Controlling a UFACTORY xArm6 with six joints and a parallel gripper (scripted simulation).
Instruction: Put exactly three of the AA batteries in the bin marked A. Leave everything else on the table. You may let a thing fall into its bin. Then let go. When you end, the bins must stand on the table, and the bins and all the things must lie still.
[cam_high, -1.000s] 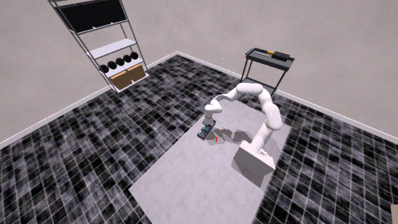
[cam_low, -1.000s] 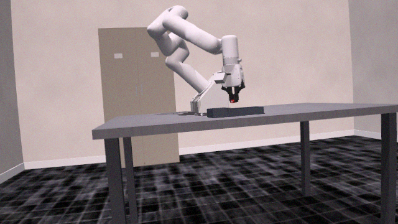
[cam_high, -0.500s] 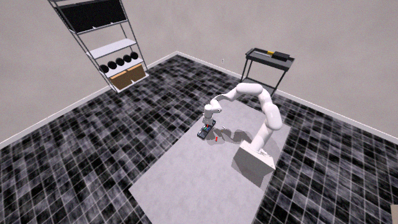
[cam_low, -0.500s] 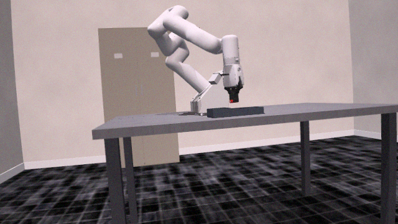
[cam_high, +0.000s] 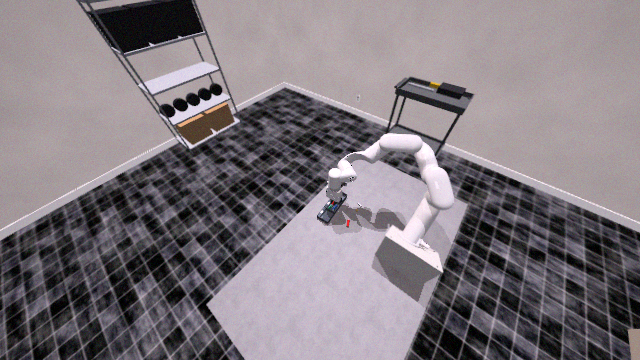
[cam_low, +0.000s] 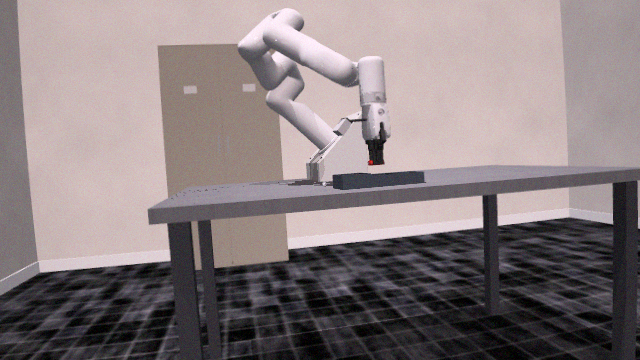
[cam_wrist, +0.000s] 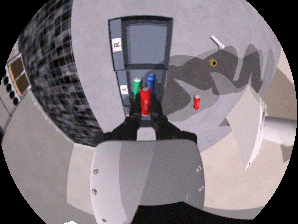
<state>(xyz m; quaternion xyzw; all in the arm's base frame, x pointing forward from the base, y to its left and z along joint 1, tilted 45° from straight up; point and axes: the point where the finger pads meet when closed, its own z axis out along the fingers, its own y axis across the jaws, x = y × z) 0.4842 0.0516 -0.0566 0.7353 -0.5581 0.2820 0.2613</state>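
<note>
A dark two-compartment bin (cam_high: 331, 210) stands on the grey table; it also shows in the side view (cam_low: 378, 179) and the wrist view (cam_wrist: 141, 50). My gripper (cam_wrist: 145, 100) is shut on a red AA battery (cam_wrist: 145, 99) and holds it above the near compartment, clear of the bin rim in the side view (cam_low: 371, 162). A green battery (cam_wrist: 136, 87) and a blue battery (cam_wrist: 150, 82) lie in that near compartment. The far compartment looks empty. Small labels sit on the bin's left rim, with the letters R and A. Another red battery (cam_wrist: 197, 103) lies on the table right of the bin, seen also from above (cam_high: 347, 223).
A small white thing (cam_wrist: 218, 42) and a small dark round thing (cam_wrist: 213, 63) lie on the table beyond the loose red battery. The arm's base (cam_high: 407, 255) stands at the table's right side. The bin sits near the table's far edge.
</note>
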